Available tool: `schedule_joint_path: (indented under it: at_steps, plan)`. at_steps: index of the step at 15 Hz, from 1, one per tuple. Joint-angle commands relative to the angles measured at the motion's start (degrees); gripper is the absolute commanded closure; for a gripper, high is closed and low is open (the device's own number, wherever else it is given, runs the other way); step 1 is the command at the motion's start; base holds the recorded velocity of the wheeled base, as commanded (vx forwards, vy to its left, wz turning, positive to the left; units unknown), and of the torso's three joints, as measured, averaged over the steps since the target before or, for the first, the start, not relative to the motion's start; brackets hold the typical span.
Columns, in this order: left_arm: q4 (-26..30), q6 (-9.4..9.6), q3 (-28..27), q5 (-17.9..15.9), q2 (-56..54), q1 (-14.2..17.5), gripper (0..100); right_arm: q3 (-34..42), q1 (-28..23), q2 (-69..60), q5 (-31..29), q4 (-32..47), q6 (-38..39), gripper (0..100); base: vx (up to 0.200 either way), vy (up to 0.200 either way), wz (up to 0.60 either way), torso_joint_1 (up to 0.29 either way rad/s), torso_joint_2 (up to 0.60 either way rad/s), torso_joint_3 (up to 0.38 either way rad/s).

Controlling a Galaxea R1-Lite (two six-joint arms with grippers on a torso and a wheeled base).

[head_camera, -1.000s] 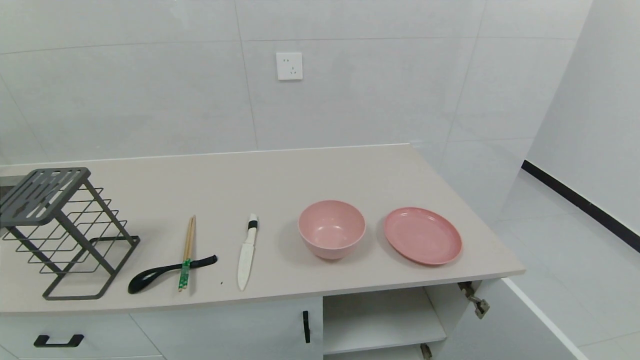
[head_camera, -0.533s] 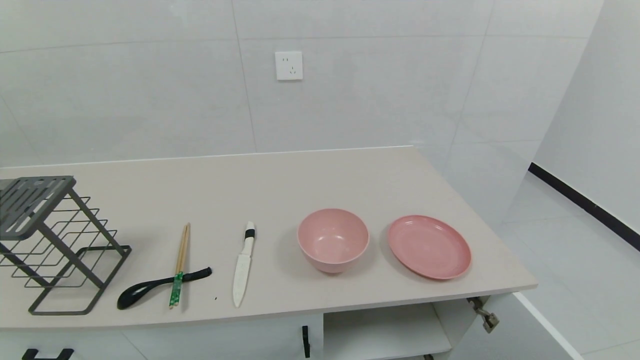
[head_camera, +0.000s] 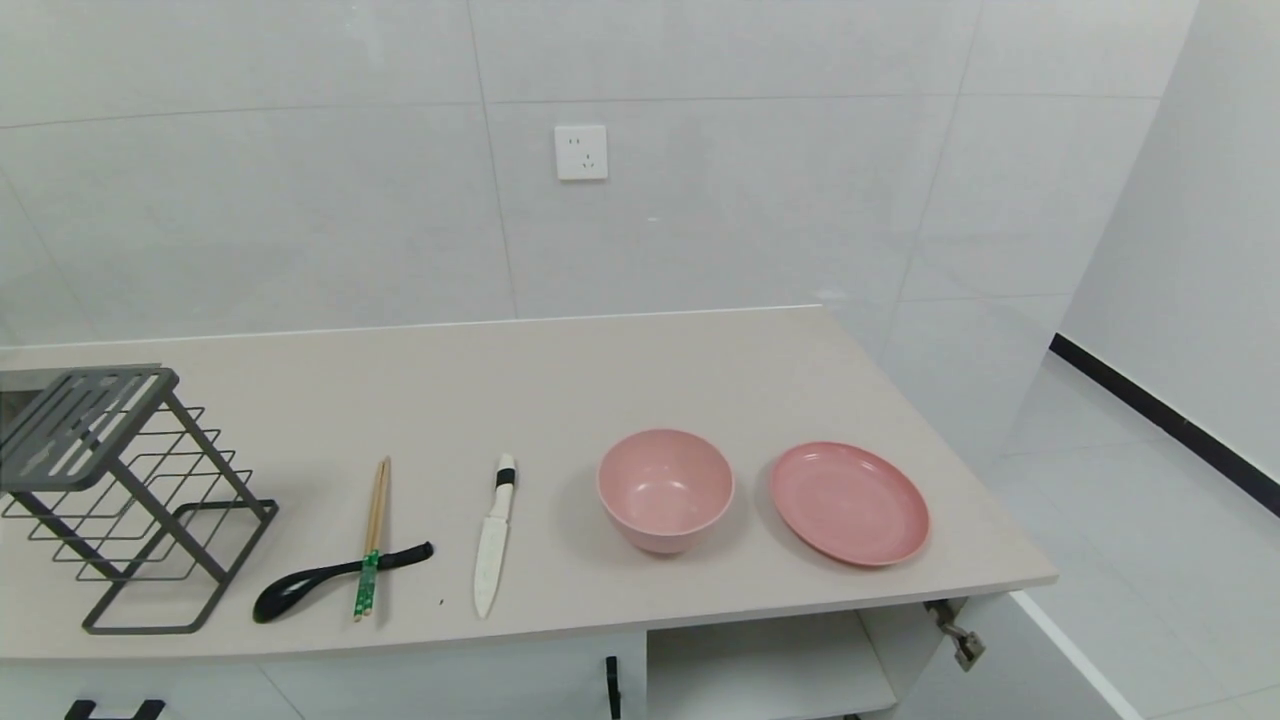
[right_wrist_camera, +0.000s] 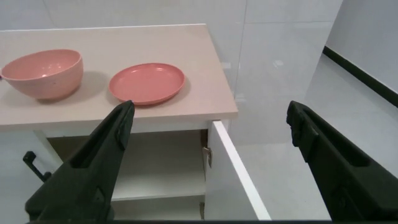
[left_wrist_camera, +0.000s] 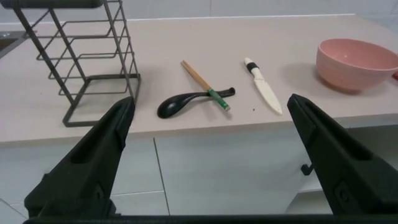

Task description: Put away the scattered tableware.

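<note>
So nothing was grabbed yet: the left gripper (left_wrist_camera: 209, 102) was hanging out in front of the worktop (head_camera: 600, 380) with its fingers spread wide and nothing between them. The right gripper (right_wrist_camera: 209, 106) was the same, released and empty, off the front right corner. All the tableware sat in a row along the front edge, which I figured was just to keep it within easy reach of both arms. The wire rack (head_camera: 130, 500) stood at the front left. Then came the black spoon (head_camera: 320, 578) with the chopsticks (head_camera: 372, 535) lying across its handle, the white knife (head_camera: 493, 540), the pink bowl (head_camera: 665, 488) upright, and the pink plate (head_camera: 848, 502) flat near the front right corner. The cupboard door (head_camera: 1050, 650) under that corner was swung open onto a bare shelf (head_camera: 760, 665), so my guess was the bowl and plate belonged in there and the cutlery in the rack. As for writing, the chopsticks had a green printed band at one end, way too small for me to read, and the wall socket (head_camera: 581, 152) looked blank.
</note>
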Motion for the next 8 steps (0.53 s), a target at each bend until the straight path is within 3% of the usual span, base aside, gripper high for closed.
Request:
schedule_joint_path:
  at_steps: [1, 4, 8]
  plan:
    - [-0.13, 0.09, 0.00, -0.09, 0.07, 0.04, 0, 0.01, 0.01, 0.02, 0.01, 0.00, 0.01, 0, 0.000, 0.000, 0.00, 0.300, -0.56, -0.281]
    - [-0.13, -0.09, 0.00, -0.09, 0.07, 0.04, 0, 0.01, 0.01, 0.02, 0.01, 0.00, 0.01, 0, 0.000, 0.000, 0.00, 0.206, -0.39, -0.193]
    - [-0.21, -0.09, 0.00, -0.09, 0.07, 0.04, 0, 0.01, 0.01, 0.02, 0.01, 0.17, 0.62, 0, 0.000, 0.000, 0.00, 0.008, -0.02, -0.009]
